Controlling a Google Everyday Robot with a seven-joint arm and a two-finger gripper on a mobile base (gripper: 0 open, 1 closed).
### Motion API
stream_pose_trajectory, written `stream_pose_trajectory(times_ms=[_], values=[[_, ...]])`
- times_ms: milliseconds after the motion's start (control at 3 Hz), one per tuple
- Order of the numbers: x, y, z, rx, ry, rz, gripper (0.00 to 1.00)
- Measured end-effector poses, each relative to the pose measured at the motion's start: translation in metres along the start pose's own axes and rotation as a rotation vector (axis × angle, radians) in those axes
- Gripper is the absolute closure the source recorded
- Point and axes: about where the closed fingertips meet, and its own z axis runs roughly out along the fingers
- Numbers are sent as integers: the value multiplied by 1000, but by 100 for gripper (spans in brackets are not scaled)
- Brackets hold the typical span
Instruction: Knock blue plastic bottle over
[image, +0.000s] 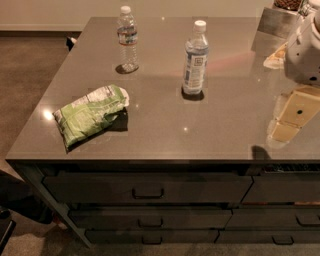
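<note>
The blue plastic bottle (195, 60) stands upright near the middle of the grey countertop (220, 125). It is blue-tinted, with a white cap and a tall pale blue-and-white label. My gripper (290, 122) is at the right edge of the view, cream-coloured, hanging below the white arm body (304, 50). It is well above the counter's right side, well to the right of the bottle and nearer the front edge, apart from it.
A slimmer clear bottle (128, 40) with a narrow red-and-blue band stands at the back left. A green-and-white snack bag (90, 114) lies at the front left. A pale finger of my gripper shows at the back right. Drawers (147, 187) run below the front edge.
</note>
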Motion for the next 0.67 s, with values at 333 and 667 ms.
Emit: stream_pose_trajectory(times_ms=[333, 667], values=[[0, -1, 0, -1, -2, 1, 0], [-5, -20, 8, -27, -56, 34, 0]])
